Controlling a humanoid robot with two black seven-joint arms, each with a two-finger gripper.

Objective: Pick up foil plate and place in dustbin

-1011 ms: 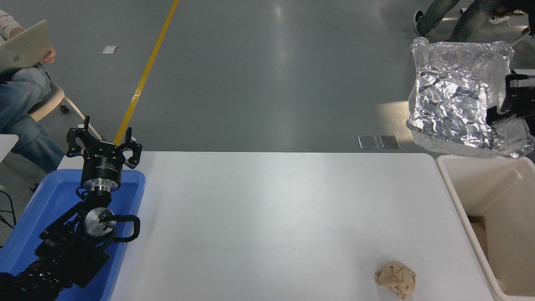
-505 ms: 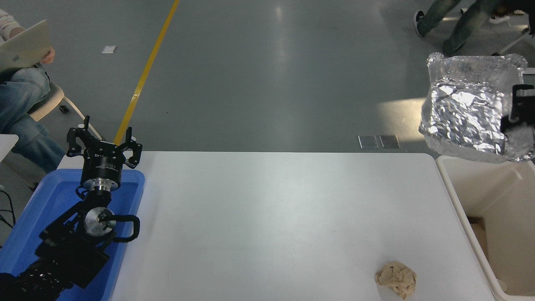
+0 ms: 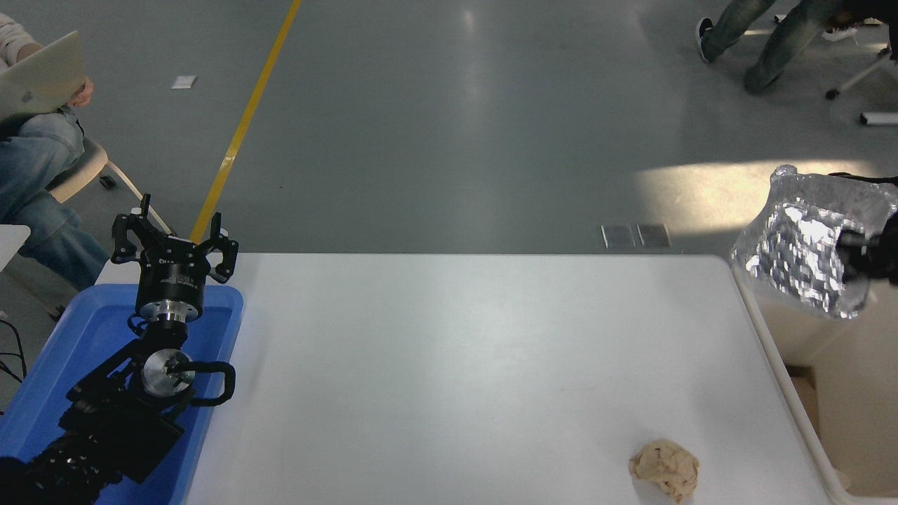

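A grey floor crossed by a yellow line (image 3: pixel 242 126) is seen beyond a white table (image 3: pixel 456 365), with a seated person (image 3: pixel 35 140) at the far left holding a laptop. At the lower left, the left gripper (image 3: pixel 172 242) is parked above a blue tray (image 3: pixel 77 351) with its fingers spread and nothing between them. Further right, a crumpled tan paper ball (image 3: pixel 664 468) lies on the table near its front right corner, well apart from everything else. The legs of other people (image 3: pixel 765 35) are seen at the top right. At the right edge, the foil plate (image 3: pixel 807 252) is held tilted in the air over the far end of the dustbin (image 3: pixel 793 337), its lower part overlapping the bin's rim. The right gripper (image 3: pixel 866 256) is clenched on the plate's right side. The pick-up is judged complete and the carry nearly so; only the release into the bin appears left. Most of the right arm is cut off by the frame, the gripper's fingers are blurred, and much of the bin lies outside the view.
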